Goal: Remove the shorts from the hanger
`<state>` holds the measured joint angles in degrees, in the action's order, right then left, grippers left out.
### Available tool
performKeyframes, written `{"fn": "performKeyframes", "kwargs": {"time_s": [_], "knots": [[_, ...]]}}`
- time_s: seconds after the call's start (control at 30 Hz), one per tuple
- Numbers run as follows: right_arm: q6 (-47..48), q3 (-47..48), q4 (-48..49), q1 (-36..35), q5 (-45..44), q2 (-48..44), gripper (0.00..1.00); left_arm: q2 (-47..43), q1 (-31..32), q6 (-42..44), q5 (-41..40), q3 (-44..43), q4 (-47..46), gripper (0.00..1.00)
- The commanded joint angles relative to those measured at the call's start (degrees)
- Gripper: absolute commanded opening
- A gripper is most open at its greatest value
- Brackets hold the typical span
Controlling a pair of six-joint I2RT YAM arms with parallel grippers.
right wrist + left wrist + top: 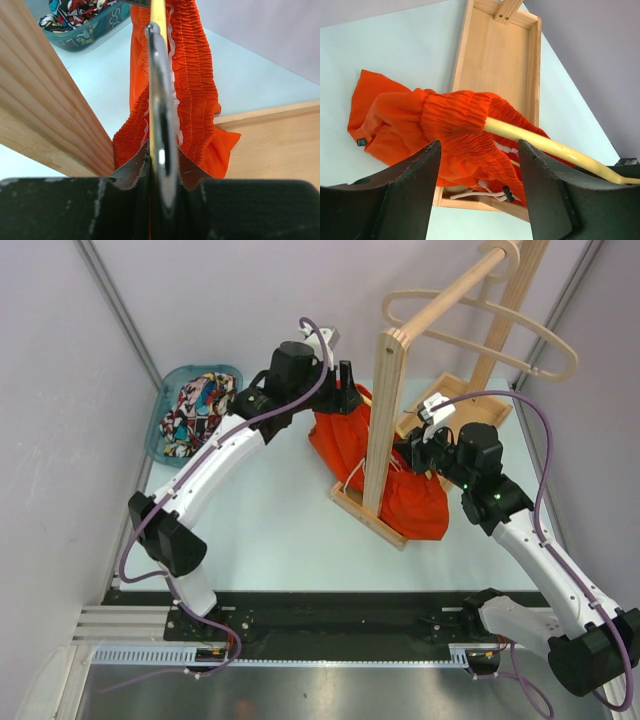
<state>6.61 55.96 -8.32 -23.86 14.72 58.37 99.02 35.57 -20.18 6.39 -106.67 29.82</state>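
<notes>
The orange-red shorts (415, 505) hang by their gathered waistband on a pale hanger (545, 145) low over the wooden rack base. My left gripper (479, 147) is open, its jaws standing either side of the waistband (455, 117) at the hanger's end; it also shows in the top view (345, 395). My right gripper (162, 165) is shut on the hanger's metal hook (159, 75), with the orange shorts (195, 85) just beyond; it is right of the post in the top view (415, 455). The comic-print shorts (198, 412) lie in a teal basket (155, 430).
A wooden rack stands mid-table: an upright post (385, 420), a base tray (495, 55) and a top rod carrying a bare wooden hanger (480, 325). The post (45, 100) is close on my right gripper's left. The basket (95, 32) is at the far left.
</notes>
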Motion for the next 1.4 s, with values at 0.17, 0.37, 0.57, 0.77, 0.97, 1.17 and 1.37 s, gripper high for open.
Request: {"fn": "performKeyframes", "kwargs": {"time_s": [0.17, 0.37, 0.57, 0.77, 0.97, 1.17, 1.37], "knots": [[-0.2, 1.5, 3.8, 0.1, 1.9, -3.0, 0.00, 3.5, 0.6, 2.3, -3.8, -7.1, 1.3, 0.64], [-0.1, 1.5, 3.6, 0.1, 2.9, -3.7, 0.00, 4.7, 0.6, 4.6, -6.3, -9.4, 1.7, 0.61], [0.6, 1.5, 2.7, 0.0, 3.9, -4.3, 0.00, 6.7, 0.0, 6.6, -9.9, -11.8, 3.6, 0.54], [1.2, 0.9, 3.1, 0.1, 5.7, -5.5, 0.00, 8.0, -1.0, 7.0, -8.8, -13.6, 3.0, 0.38], [2.6, 0.3, 2.7, 0.4, 5.4, -6.9, 0.00, 10.3, -1.6, 8.2, -9.7, -17.7, 5.0, 0.00], [1.9, -0.9, 2.9, 1.3, 2.7, -9.6, 0.00, 10.1, -2.7, 7.7, -13.5, -15.9, 5.2, 0.00], [-0.3, -2.4, 4.0, 1.6, -3.1, -12.4, 0.00, 7.2, -4.4, 5.7, -13.7, -9.1, 2.5, 0.00]]}}
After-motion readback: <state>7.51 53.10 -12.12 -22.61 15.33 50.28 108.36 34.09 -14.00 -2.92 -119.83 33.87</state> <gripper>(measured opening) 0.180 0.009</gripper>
